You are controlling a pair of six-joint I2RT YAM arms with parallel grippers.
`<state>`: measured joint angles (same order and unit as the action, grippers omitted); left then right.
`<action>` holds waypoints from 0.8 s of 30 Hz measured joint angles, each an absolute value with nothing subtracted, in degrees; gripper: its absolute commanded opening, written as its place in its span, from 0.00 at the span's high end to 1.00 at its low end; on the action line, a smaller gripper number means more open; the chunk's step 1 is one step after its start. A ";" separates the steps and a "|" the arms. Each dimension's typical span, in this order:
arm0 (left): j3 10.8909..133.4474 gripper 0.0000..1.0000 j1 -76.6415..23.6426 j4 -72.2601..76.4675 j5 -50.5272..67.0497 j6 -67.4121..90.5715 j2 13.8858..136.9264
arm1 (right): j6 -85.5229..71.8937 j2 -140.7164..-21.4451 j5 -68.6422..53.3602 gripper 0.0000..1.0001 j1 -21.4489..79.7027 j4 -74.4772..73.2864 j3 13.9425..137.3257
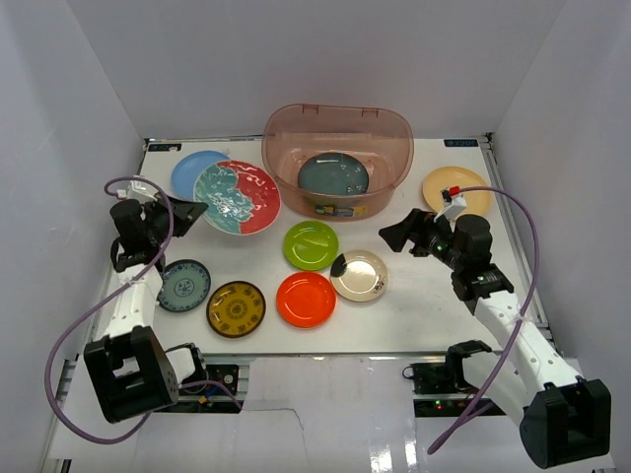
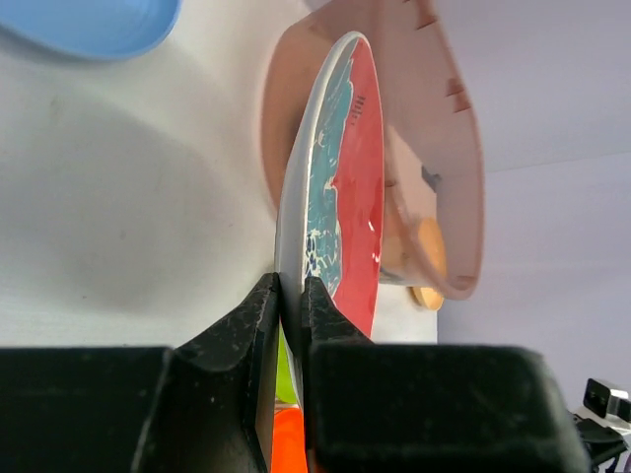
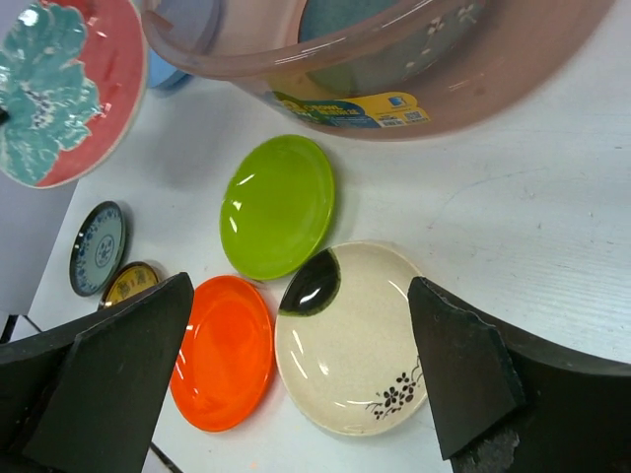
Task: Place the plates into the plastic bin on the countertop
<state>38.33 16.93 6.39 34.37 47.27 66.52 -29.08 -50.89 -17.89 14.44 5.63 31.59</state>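
Currently the red-and-teal plate [image 1: 237,197] is off the countertop [image 1: 414,296], pinched at its near rim between the closed fingers of the left gripper [image 2: 291,296] and just beside the left wall of the plastic bin [image 1: 281,158]. That edge grip makes sense: a shallow dish offers little else to grab, and holding one side leaves the far side free to pass over the bin's rim. A dark teal plate [image 1: 333,174] already lies flat inside the bin. The left arm rises bent from its base, wrist turned toward the centre. The right gripper [image 1: 394,235] hangs empty, fingers spread wide, above the cream plate [image 1: 359,275], forearm reaching in from the right, probably lined up for that dish. The green plate [image 1: 311,244], orange plate [image 1: 306,299] and light blue plate [image 1: 192,169] lie flat on the countertop
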 measured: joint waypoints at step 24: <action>83.24 1.00 -10.22 2.44 27.81 45.87 91.39 | -29.85 -50.39 -16.05 0.82 8.88 2.59 31.46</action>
<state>83.24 -10.22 2.44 27.81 45.87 91.39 -29.85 -50.39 -16.05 8.88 2.59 31.46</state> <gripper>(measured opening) 0.203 0.171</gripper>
